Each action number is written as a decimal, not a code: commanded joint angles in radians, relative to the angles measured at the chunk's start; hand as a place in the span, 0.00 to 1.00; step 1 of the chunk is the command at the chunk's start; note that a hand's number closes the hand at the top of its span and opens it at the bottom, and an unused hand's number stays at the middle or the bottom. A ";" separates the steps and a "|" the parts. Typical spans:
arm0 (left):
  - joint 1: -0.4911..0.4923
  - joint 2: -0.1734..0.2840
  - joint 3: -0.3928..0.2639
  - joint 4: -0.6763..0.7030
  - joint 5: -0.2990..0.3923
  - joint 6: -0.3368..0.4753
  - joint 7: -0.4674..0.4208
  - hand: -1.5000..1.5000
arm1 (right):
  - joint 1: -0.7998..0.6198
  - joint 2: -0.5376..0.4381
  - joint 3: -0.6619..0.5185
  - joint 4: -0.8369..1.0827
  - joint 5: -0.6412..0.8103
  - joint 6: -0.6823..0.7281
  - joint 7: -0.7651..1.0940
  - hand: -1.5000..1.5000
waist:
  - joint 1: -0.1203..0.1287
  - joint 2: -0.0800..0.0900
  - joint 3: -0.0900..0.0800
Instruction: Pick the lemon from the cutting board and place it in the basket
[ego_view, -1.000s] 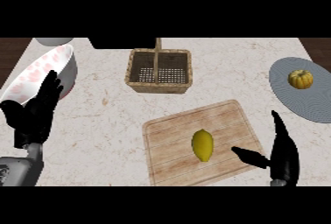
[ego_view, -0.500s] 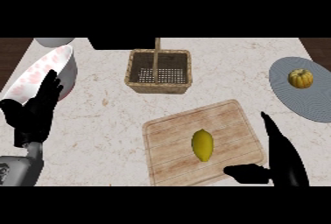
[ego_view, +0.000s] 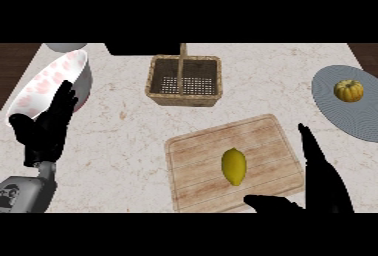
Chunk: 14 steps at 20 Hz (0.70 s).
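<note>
A yellow lemon (ego_view: 234, 166) lies lengthwise in the middle of the wooden cutting board (ego_view: 199, 155). A brown wicker basket (ego_view: 184, 96) with an upright handle stands beyond the board, at the top centre. My right hand (ego_view: 321, 187) is open at the board's right front corner, fingers straight and pointing away from me, thumb stretched left under the lemon without touching it. My left hand (ego_view: 48, 127) rests open at the far left, fingers up.
A white bowl with pink spots (ego_view: 52, 82) sits behind the left hand. A grey plate (ego_view: 347, 112) at the right edge carries a small orange pumpkin (ego_view: 348, 91). The counter top is pale marble.
The right hand has drawn back toward the lower edge and shifted slightly left, its thumb now below the lemon. The left hand and the lemon have not moved.
</note>
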 joint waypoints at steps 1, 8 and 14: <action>0.001 -0.021 0.007 -0.013 -0.005 -0.002 -0.001 0.50 | 0.049 0.101 0.079 0.006 0.120 -0.015 0.145 0.00 | 0.003 0.001 0.002; -0.014 -0.037 0.034 0.032 -0.033 -0.028 -0.007 0.50 | 0.090 0.218 0.095 0.155 0.219 -0.080 -0.007 0.00 | 0.005 0.003 0.002; -0.039 -0.052 0.036 -0.049 -0.066 -0.015 0.096 0.50 | 0.112 0.258 0.075 0.234 0.307 -0.131 -0.075 0.00 | 0.006 0.002 0.002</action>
